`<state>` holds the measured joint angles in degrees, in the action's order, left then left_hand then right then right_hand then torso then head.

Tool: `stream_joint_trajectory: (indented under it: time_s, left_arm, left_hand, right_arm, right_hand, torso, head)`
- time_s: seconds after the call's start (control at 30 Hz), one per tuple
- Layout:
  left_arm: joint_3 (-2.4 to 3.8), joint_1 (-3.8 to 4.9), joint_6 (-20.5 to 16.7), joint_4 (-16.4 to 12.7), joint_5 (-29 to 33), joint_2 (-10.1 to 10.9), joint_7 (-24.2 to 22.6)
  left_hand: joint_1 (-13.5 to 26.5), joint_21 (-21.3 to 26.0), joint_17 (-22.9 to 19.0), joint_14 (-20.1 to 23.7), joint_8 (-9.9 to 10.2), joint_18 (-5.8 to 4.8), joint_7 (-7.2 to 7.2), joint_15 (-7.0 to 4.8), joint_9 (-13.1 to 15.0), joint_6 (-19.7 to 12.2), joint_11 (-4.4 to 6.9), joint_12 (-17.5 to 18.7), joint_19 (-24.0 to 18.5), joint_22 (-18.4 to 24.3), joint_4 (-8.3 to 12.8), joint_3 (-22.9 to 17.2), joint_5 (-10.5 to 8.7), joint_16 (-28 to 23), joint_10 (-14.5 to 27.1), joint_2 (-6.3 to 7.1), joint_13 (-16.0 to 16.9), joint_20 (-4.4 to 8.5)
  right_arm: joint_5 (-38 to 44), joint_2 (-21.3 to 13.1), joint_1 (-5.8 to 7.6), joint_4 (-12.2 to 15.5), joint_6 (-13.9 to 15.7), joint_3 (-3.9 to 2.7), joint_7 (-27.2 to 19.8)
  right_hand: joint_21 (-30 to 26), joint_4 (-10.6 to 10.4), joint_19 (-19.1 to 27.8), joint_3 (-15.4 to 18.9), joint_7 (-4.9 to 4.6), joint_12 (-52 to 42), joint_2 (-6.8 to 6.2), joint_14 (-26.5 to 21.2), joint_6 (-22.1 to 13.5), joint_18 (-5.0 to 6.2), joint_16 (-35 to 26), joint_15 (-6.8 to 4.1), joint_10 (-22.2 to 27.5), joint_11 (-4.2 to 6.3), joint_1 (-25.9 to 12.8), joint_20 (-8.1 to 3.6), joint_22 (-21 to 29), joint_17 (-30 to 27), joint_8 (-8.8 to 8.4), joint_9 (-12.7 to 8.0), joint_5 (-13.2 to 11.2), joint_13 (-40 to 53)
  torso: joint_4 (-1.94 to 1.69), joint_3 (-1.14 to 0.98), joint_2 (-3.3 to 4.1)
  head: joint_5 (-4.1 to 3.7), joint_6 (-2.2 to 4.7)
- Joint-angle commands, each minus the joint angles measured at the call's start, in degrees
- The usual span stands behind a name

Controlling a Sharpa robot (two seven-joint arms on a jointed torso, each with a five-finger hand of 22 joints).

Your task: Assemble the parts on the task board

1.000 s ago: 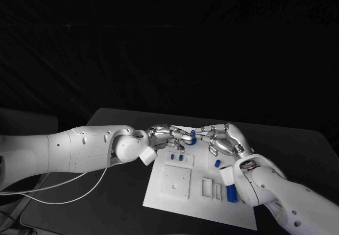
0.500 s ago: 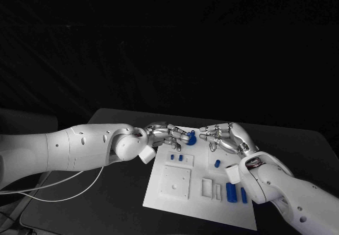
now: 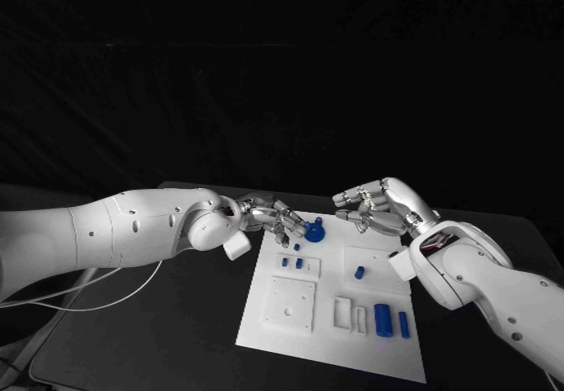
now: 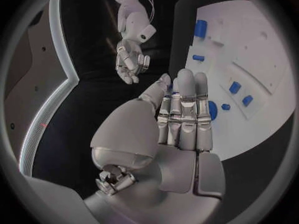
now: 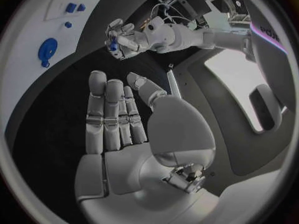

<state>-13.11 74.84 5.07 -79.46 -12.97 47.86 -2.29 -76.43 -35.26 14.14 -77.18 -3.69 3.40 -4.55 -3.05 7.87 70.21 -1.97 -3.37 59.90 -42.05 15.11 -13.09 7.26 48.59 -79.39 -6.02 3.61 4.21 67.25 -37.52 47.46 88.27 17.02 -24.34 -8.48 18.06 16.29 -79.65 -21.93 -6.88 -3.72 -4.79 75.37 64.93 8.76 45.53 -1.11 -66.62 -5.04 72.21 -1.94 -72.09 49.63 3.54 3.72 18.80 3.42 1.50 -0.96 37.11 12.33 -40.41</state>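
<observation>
Since the earlier head pictures, we see that the two hands have drawn apart: the right hand (image 3: 378,210) has moved away from the left and now hangs above the far right part of the white board (image 3: 308,338), its fingers (image 3: 350,195) curled loosely with nothing in them. The left hand (image 3: 273,220) sits at the board's far left corner, and a round blue part (image 3: 314,231) now lies on the board just beside its fingertips; whether they touch it we cannot tell.

From the head view we read the layout: small blue pegs (image 3: 298,262) near the middle, one small blue piece (image 3: 361,273) to their right, and two upright blue bars (image 3: 383,318) near the board's right edge. In the left wrist view the left fingers (image 4: 185,112) lie close together, holding a small blue piece against the thumb, over the black table (image 4: 106,92). Seen from the right wrist, the right fingers (image 5: 106,117) are extended and empty.
</observation>
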Motion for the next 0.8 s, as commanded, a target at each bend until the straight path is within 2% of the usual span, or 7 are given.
stream_joint_trajectory:
  time_s: [0.03,0.17,0.27,0.37,0.6,0.67,0.8]
  left_arm:
    - [0.04,0.47,3.4,0.1,-7.0,-0.5,4.5]
    - [0.04,0.73,4.0,0.2,-8.8,-0.9,5.2]
    - [0.04,0.85,4.3,0.2,-9.7,-1.1,5.5]
    - [0.04,0.91,4.4,0.0,-10.2,-1.3,5.5]
    - [0.04,0.95,4.3,-0.3,-10.7,-1.5,5.3]
    - [0.04,0.95,4.3,-0.3,-10.7,-1.5,5.2]
    - [0.04,0.96,4.3,-0.5,-10.7,-1.4,5.1]
  left_hand:
    - [-0.5,-0.3,0.0,-0.1,-0.2,0.39,0.19,-0.31,4.0,0.4,1.37,-0.1,0.3,-0.1,0.0,-0.2,-0.44,0.3,-1.8,-0.01,0.0,0.24]
    - [-0.5,-0.3,0.0,-0.1,-0.2,0.4,0.19,-0.31,4.0,0.4,1.37,-0.1,0.3,-0.1,-0.1,-0.2,-0.45,0.3,-1.8,0.0,0.0,0.25]
    - [-0.5,-0.3,-0.1,-0.1,-0.2,0.41,0.2,-0.34,4.0,0.4,1.39,-0.1,0.4,-0.2,-0.1,-0.2,-0.43,0.3,-1.9,0.1,0.0,0.26]
    - [-0.5,-0.3,-0.1,-0.1,-0.2,0.42,0.21,-0.35,4.1,0.5,1.4,-0.1,0.4,-0.2,-0.1,-0.3,-0.4,0.3,-1.9,0.13,0.0,0.27]
    - [-0.5,-0.3,-0.1,-0.2,-0.2,0.42,0.23,-0.36,4.1,0.5,1.43,-0.1,0.4,-0.2,-0.2,-0.3,-0.48,0.2,-2.0,0.17,0.0,0.28]
    - [-0.5,-0.3,-0.1,-0.2,-0.2,0.42,0.24,-0.37,4.1,0.5,1.44,-0.1,0.5,-0.2,-0.2,-0.4,-0.64,0.2,-2.0,0.2,0.0,0.28]
    - [-0.6,-0.2,-0.1,-0.2,-0.2,0.41,0.24,-0.36,4.1,0.5,1.45,-0.1,0.5,-0.2,-0.3,-0.4,-0.8,0.2,-2.0,0.19,0.0,0.27]
  right_arm:
    - [11.4,0.2,0.66,0.8,-5.4,0.02,-1.1]
    - [15.3,0.5,1.32,1.5,-6.7,0.25,-0.9]
    - [17.9,0.8,2.01,1.8,-7.4,1.07,-0.4]
    - [19.9,1.0,2.66,1.9,-8.1,2.08,0.1]
    - [23.0,1.2,4.14,1.9,-9.4,5.59,1.5]
    - [23.5,1.3,4.31,1.9,-9.9,6.2,1.8]
    - [24.1,1.4,4.46,1.7,-10.4,6.85,2.3]
  right_hand:
    - [-0.3,0.0,-0.5,-0.4,-0.1,0.2,-0.27,0.0,-0.6,0.96,0.6,0.5,0.7,-0.17,0.7,0.07,-0.4,-0.5,0.03,-0.1,-0.5,-0.1]
    - [-0.7,0.0,-0.7,-0.3,-0.12,0.3,-0.62,-0.1,-1.2,1.26,1.2,0.67,1.7,-0.41,1.6,0.29,-1.0,-1.4,0.01,-0.1,-1.5,-0.1]
    - [-1.0,0.0,-0.7,0.0,-0.12,0.3,-0.8,-0.3,-1.7,1.42,1.4,0.83,2.4,-0.59,1.9,0.48,-1.4,-2.0,0.01,-0.1,-1.9,-0.1]
    - [-1.5,0.0,-0.8,0.7,-0.1,0.3,-1.03,-0.5,-2.2,1.57,1.7,0.96,3.2,-0.78,2.3,0.64,-1.7,-2.7,-0.01,-0.1,-2.1,-0.1]
    - [-3.1,0.0,-1.3,3.0,0.05,0.3,-0.93,-0.9,-3.0,1.79,2.2,1.23,4.2,-1.11,3.5,0.92,-2.1,-4.5,-0.01,-0.1,-2.7,-0.1]
    - [-3.8,0.1,-1.6,3.6,0.1,0.3,-0.82,-1.0,-3.0,1.89,2.6,1.26,4.2,-1.12,3.7,1.01,-2.5,-5.2,-0.01,-0.1,-2.8,-0.1]
    - [-4.3,0.1,-1.9,3.7,0.14,0.3,-0.72,-1.0,-2.6,1.87,2.9,1.23,4.1,-1.08,3.6,0.98,-2.8,-5.5,0.0,-0.1,-2.9,-0.1]
  torso:
    - [-0.02,0.0,0.03]
    - [-0.04,0.03,0.01]
    - [-0.04,0.04,0.0]
    - [-0.05,0.06,0.01]
    - [-0.01,0.08,0.01]
    - [-0.04,0.07,0.01]
    - [-0.05,0.02,0.04]
  head:
    - [-0.24,0.01]
    - [-0.29,0.05]
    - [-0.3,0.07]
    - [-0.39,0.06]
    - [-0.46,-0.11]
    - [-0.5,-0.13]
    - [-0.53,-0.26]
